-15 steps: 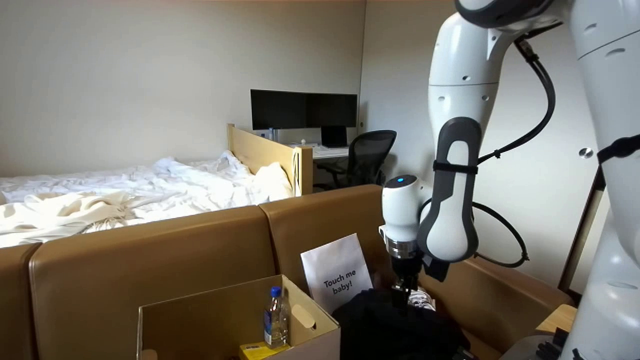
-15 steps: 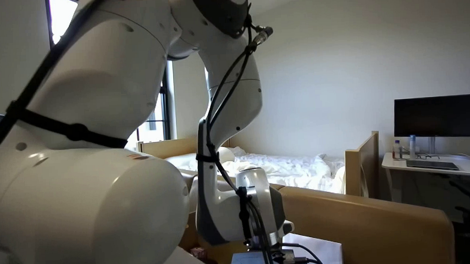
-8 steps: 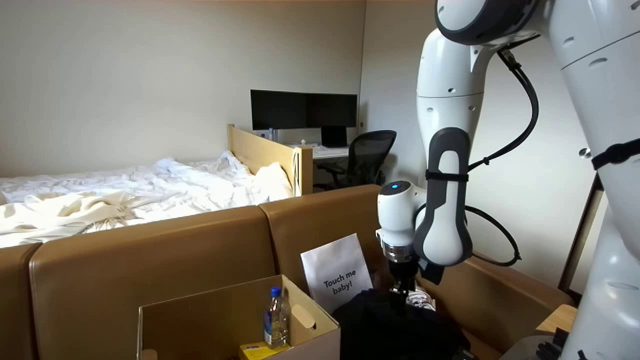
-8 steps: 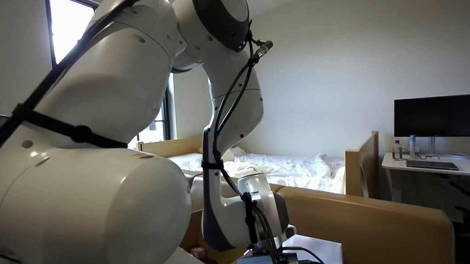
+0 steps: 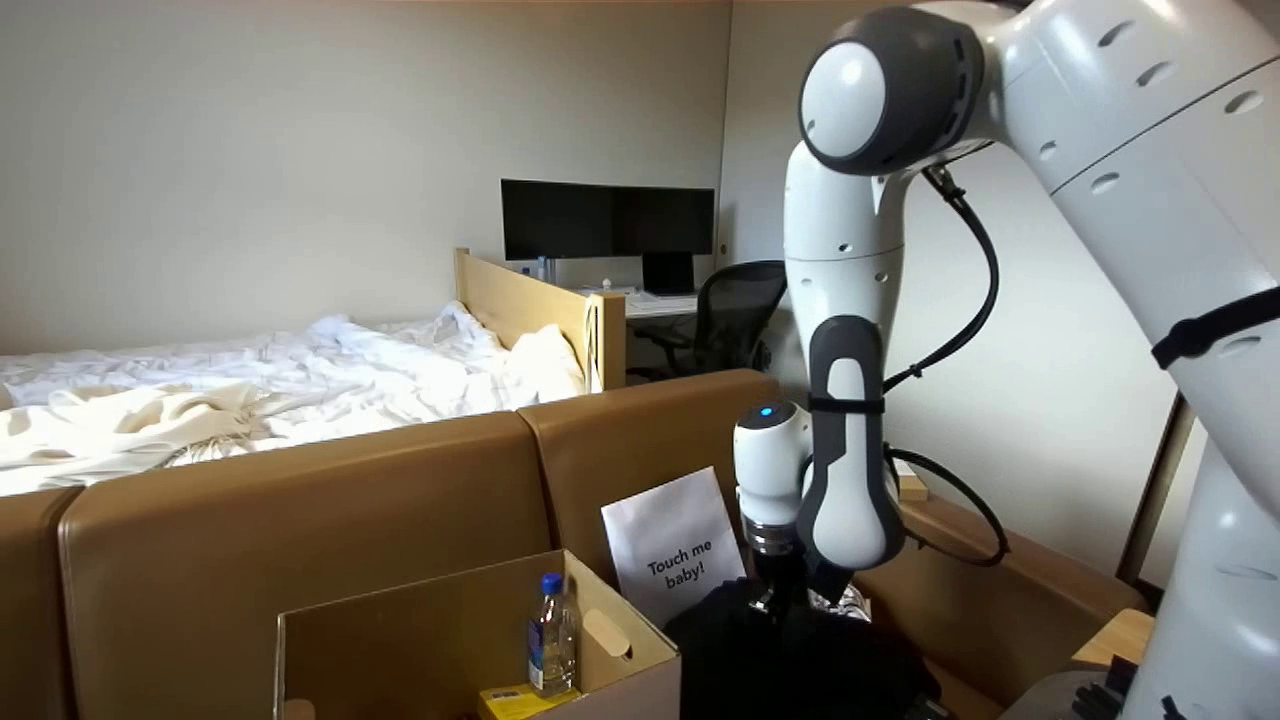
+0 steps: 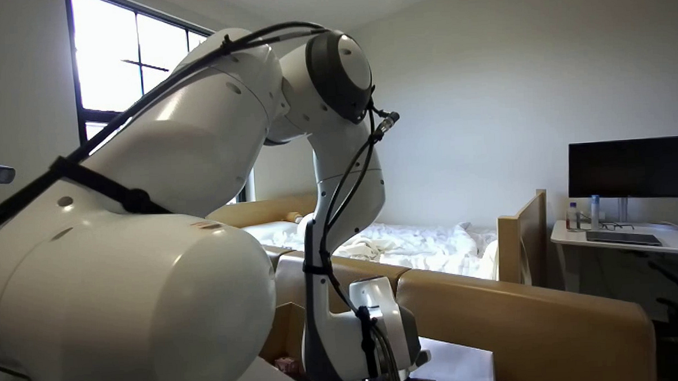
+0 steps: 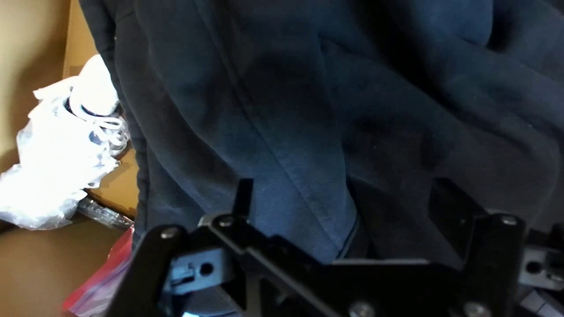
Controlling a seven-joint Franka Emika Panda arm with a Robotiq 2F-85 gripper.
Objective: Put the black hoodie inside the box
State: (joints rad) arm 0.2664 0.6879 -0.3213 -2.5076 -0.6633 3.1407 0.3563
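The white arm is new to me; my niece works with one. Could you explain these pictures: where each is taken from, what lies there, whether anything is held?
The white arm is a robot, and the gripper at its lower end is its two-fingered hand. Two pictures come from cameras standing outside the robot; the third comes from a camera on its wrist, looking past the fingers. Below them in that wrist view lies a rumpled black hoodie, with a white bundle to its left. In an exterior view, the hoodie lies next to a box, a brown sofa behind; the box holds a bottle and something yellow. Nothing looks held: the fingers stand apart over the hoodie. I can't tell whether they touch it.
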